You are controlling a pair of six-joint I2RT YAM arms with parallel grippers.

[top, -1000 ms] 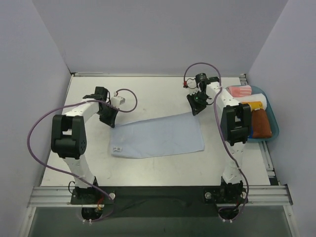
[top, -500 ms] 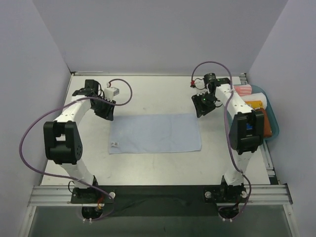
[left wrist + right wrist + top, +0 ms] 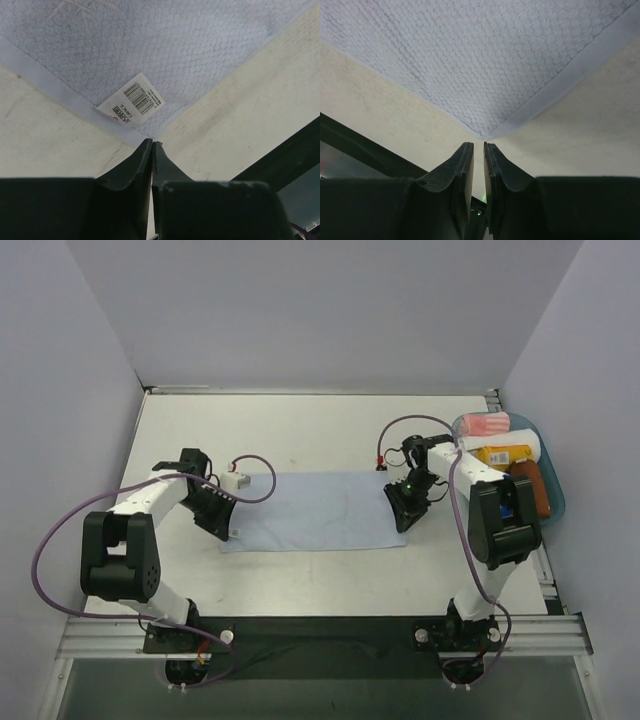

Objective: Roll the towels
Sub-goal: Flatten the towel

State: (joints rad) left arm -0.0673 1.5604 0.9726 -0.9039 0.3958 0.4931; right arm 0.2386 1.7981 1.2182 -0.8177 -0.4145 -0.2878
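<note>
The light-blue towel lies flat on the worktop. The left fingers sit almost together at one near corner. The right fingers stand slightly apart just short of the other.

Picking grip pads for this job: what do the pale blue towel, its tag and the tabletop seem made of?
Pale blue towel: soft matte cloth, likely cotton or microfibre; honeycomb waffle weave, smooth flat hem. Tag: thin white paper or printed fabric with a barcode; I cannot tell which. Tabletop: hard cream matte board, faintly scuffed; perhaps laminate or painted wood.
</note>
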